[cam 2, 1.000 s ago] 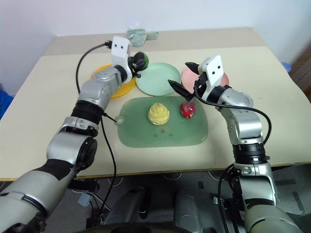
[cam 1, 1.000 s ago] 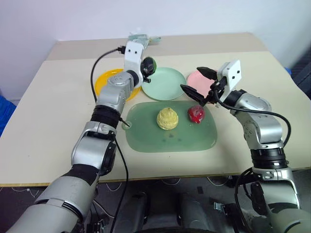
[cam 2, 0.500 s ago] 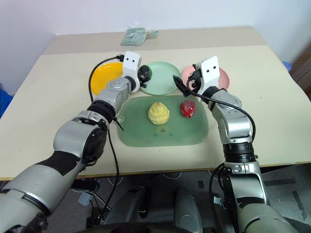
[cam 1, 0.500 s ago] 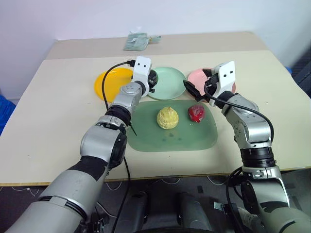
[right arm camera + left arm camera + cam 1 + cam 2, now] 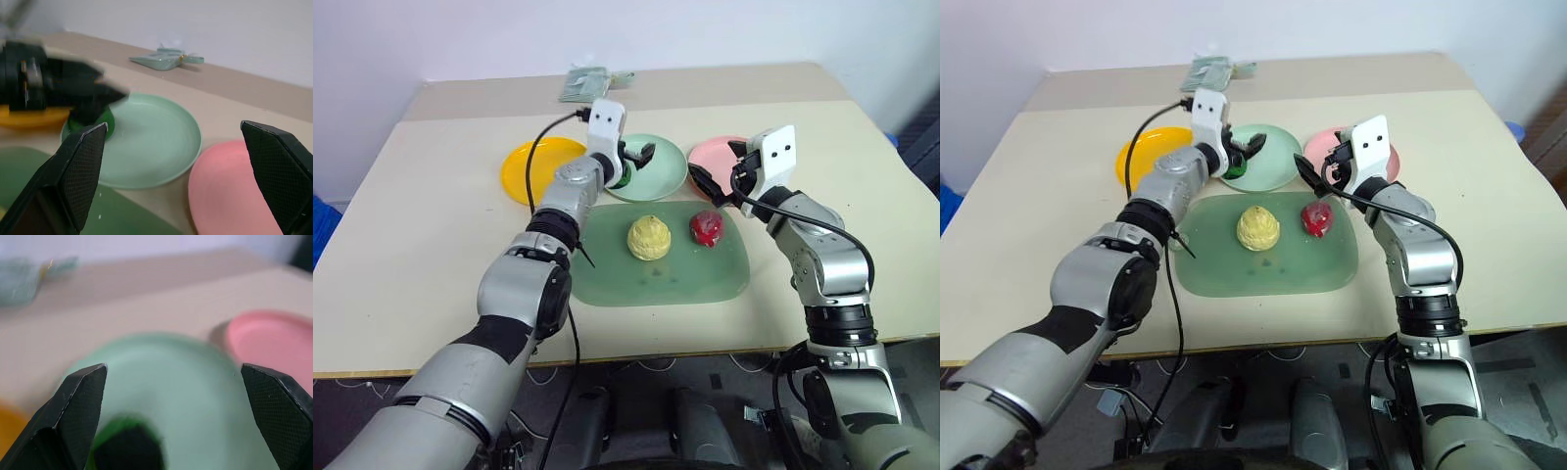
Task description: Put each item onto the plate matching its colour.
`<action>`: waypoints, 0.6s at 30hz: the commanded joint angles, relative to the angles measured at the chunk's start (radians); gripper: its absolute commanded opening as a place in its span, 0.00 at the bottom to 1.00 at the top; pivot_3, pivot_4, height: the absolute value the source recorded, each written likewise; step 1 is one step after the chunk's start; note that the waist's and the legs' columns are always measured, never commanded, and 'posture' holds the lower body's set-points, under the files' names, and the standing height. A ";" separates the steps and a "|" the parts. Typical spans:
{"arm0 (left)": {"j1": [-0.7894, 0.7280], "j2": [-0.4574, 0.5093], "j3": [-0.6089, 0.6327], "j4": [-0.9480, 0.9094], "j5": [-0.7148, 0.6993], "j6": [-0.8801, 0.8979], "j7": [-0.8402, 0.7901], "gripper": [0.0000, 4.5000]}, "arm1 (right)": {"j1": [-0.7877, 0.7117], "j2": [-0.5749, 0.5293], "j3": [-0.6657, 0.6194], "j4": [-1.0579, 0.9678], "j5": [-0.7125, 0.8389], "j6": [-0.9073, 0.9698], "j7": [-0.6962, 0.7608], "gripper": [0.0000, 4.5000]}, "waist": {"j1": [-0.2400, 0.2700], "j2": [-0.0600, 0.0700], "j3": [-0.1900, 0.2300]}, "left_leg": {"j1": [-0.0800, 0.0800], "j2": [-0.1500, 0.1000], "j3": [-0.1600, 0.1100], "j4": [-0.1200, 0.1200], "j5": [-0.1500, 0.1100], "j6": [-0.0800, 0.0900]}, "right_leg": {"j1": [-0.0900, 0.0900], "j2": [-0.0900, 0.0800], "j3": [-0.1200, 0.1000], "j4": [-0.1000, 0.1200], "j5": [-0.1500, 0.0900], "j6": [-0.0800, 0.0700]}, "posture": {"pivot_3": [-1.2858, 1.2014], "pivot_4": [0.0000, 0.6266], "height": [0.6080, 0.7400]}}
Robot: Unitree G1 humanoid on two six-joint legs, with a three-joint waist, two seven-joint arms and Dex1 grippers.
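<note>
On the desk (image 5: 401, 245), three plates sit in a row toward the far edge: an orange-yellow plate (image 5: 530, 164) on the left, a mint green plate (image 5: 656, 168) in the middle and a pink plate (image 5: 720, 155) on the right. Nearer the front edge lies a translucent green board (image 5: 661, 274).

The dark green toy (image 5: 100, 123) rests on the mint green plate, close to that plate's left rim. The left end effector (image 5: 632, 162) hovers just above it with its fingers (image 5: 80, 396) spread wide, holding nothing.

The pale yellow ridged toy (image 5: 649, 237) stands on the board, near the board's middle. The red toy (image 5: 708, 227) sits on the board too, toward its right far corner, apart from the yellow one.

The right end effector (image 5: 712, 174) hangs over the gap between the pink plate and the board, just beyond the red toy, its fingers (image 5: 80, 166) spread wide and empty.

A small pale green packet (image 5: 585, 82) lies near the far edge of the desk, behind the plates.
</note>
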 commanded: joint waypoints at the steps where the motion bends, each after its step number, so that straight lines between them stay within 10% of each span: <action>1: 0.171 0.060 -0.021 -0.453 -0.135 0.193 -0.215 0.99 | 0.026 -0.035 -0.039 -0.076 0.028 0.011 0.025 1.00 | -0.009 0.001 -0.001 | 0.000 0.000 0.000 0.000 0.000 0.000 | 0.000 0.000 0.000 0.000 0.000 0.000 | 0.52 0.24 1.00; 8: 0.473 0.256 -0.122 -1.043 -0.312 0.539 -0.449 0.99 | 0.177 -0.116 -0.100 -0.223 0.099 0.067 0.104 1.00 | -0.016 0.001 -0.001 | 0.000 0.001 0.001 0.000 0.000 0.000 | -0.003 0.000 0.002 0.008 0.000 0.000 | 0.52 0.24 1.00; 18: 0.511 0.381 -0.214 -1.089 -0.274 0.502 -0.574 0.99 | 0.604 -0.309 -0.414 -0.541 0.446 0.160 0.375 1.00 | 0.027 0.001 -0.001 | 0.005 0.001 0.000 0.008 -0.005 0.008 | 0.007 0.000 0.001 0.003 0.000 0.000 | 0.52 0.24 1.00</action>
